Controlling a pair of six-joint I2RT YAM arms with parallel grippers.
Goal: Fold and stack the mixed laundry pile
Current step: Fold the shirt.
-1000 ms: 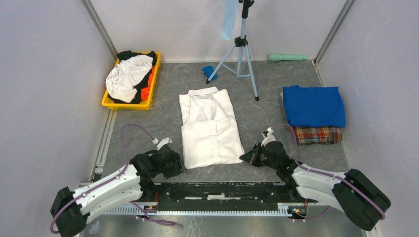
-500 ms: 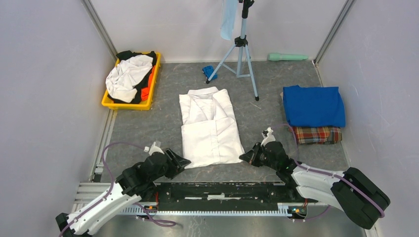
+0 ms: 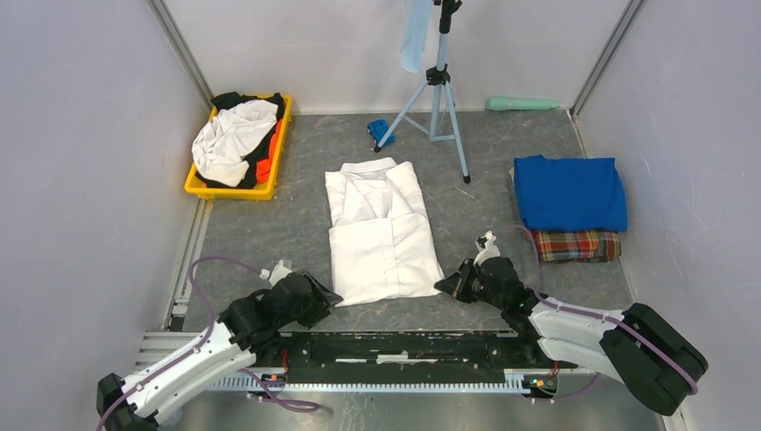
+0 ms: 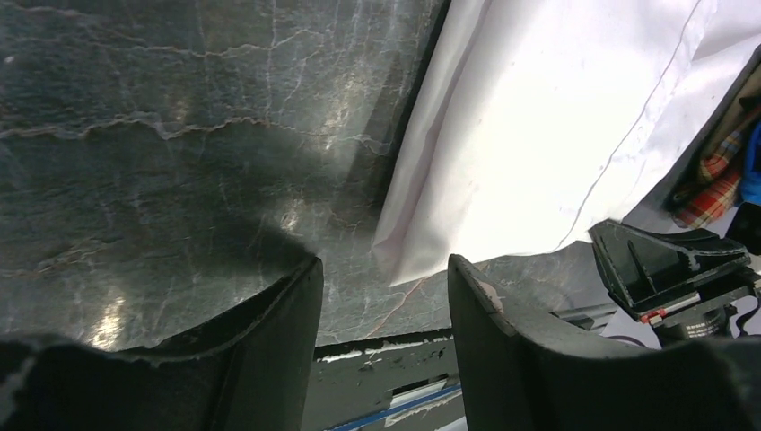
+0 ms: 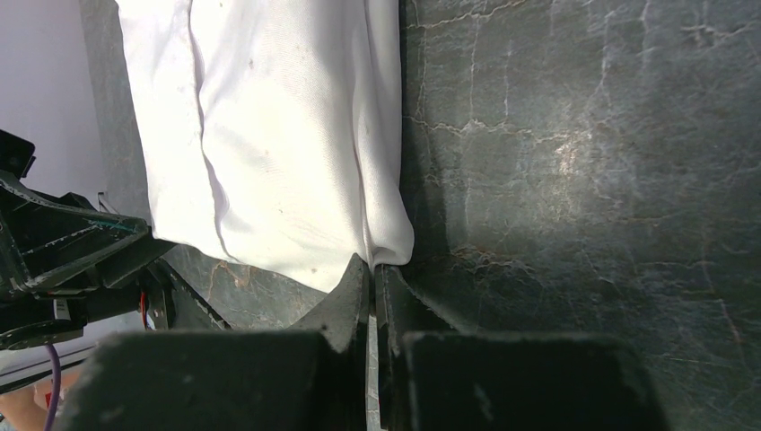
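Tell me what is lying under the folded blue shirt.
A red-green plaid cloth sticks out from under the blue shirt at its near edge. The rest of it is covered, so whether anything else lies beneath cannot be seen.

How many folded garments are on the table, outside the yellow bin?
3: white shirt at centre; blue T-shirt at right; plaid cloth beneath it. More may be hidden underneath.

overhead wide, wrists close, sharing white shirt [image 4: 538, 135]

light: bright, even | top view sharp | white shirt [image 4: 538, 126] blown out
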